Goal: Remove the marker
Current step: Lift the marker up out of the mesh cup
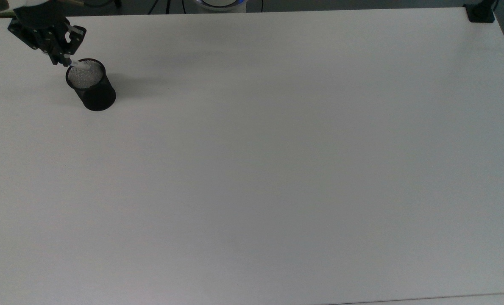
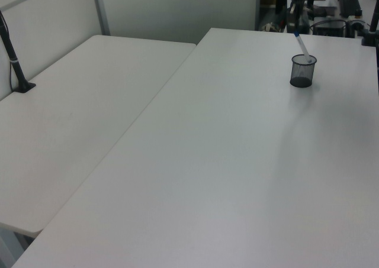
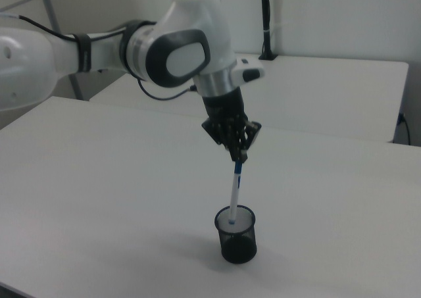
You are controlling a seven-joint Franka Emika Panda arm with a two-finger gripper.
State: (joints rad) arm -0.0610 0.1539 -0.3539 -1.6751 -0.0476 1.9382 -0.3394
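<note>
The black two-finger claw (image 3: 239, 154) of the white robot arm (image 3: 164, 51) is closed on the blue cap end of the slim white-barrelled marker (image 3: 234, 190), gripping it at its very top. In the right view the marker hangs nearly upright, tilted a little, with its lower end just inside the rim of the black wire-mesh cup (image 3: 236, 233). The cup stands upright on the wide white worktop (image 1: 277, 169), near the top view's upper left corner. In the left view the marker (image 2: 302, 45) rises out of the cup (image 2: 302, 70) and leans toward the left view's left. In the top view the claw (image 1: 65, 62) sits just beside the cup's (image 1: 91, 85) rim, with the white barrel (image 1: 80, 64) reaching over the opening.
</note>
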